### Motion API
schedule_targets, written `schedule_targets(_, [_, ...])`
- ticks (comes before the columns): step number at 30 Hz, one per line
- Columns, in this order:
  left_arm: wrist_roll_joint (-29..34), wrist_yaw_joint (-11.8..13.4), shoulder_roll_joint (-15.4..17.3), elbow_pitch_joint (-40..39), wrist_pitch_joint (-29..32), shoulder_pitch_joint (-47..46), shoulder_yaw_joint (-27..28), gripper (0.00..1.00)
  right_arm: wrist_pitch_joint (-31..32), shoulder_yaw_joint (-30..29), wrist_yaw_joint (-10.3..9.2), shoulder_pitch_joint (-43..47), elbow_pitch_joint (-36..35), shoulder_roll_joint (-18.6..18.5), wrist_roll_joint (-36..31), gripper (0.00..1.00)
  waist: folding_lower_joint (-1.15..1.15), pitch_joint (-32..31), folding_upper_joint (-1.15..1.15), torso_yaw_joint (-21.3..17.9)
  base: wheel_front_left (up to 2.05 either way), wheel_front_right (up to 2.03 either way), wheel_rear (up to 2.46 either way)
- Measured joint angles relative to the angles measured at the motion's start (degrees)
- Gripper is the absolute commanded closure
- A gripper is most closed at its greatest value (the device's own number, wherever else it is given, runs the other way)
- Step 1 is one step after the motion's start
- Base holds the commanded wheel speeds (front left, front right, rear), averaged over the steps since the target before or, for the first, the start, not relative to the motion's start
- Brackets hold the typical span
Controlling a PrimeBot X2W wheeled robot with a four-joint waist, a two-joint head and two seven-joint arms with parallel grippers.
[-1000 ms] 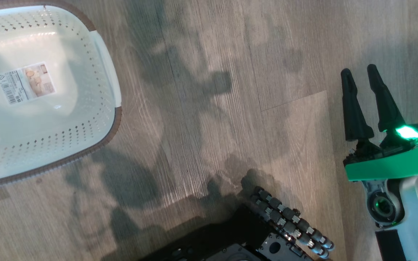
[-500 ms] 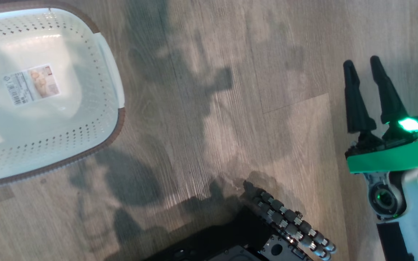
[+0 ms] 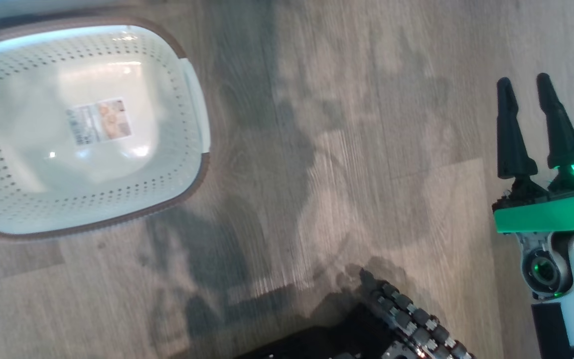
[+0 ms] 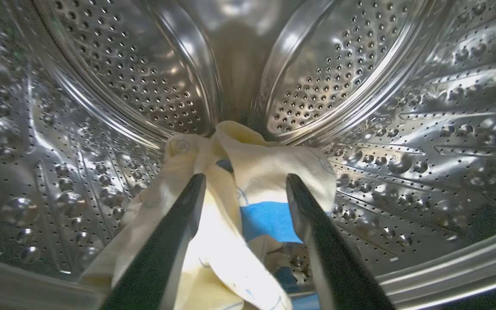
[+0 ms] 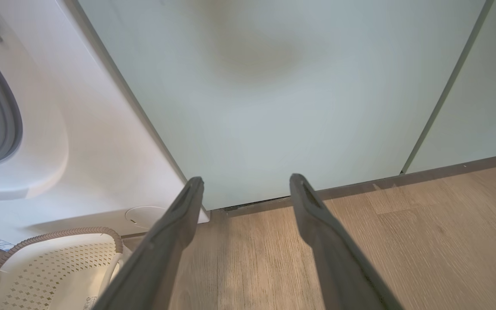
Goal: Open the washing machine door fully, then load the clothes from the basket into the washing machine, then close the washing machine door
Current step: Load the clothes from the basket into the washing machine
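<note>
Your left gripper [image 4: 246, 177] reaches into the perforated steel drum [image 4: 101, 64] of the washing machine [image 5: 80, 129], its 2 tapered dark fingers apart over the soft, crumpled yellow-and-blue clothes [image 4: 269, 168]. Your right gripper [image 3: 523, 81], fingers also apart, hangs above the wood-grain floor [image 3: 317, 149], well right of the rounded, perforated basket [image 3: 92, 199].

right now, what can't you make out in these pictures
head view: print on the label in the basket is blurred and too small to read
left wrist view: lower part of the clothes is behind the fingers of the left gripper and cut by the bottom edge
right wrist view: the opening of the washing machine is cut off by the left edge
</note>
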Motion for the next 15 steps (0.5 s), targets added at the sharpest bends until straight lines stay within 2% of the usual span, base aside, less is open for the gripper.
schedule_targets(6, [-2.77, 1.11, -0.16, -6.33, -2.32, 7.66, 1.33, 0.0, 0.0, -1.83, -0.01, 0.4, 0.04, -0.01, -1.7, 0.0, 0.0, -2.45, 0.0, 2.23, 0.0, 0.0, 0.0])
schedule_targets(15, [-4.55, 7.65, -0.04, -22.96, -5.32, 25.92, 1.75, 0.0, 0.0, -4.11, 0.0, 2.5, -0.16, -0.02, -4.47, 0.0, 0.0, -6.2, 0.0, 5.68, 0.0, 0.0, 0.0])
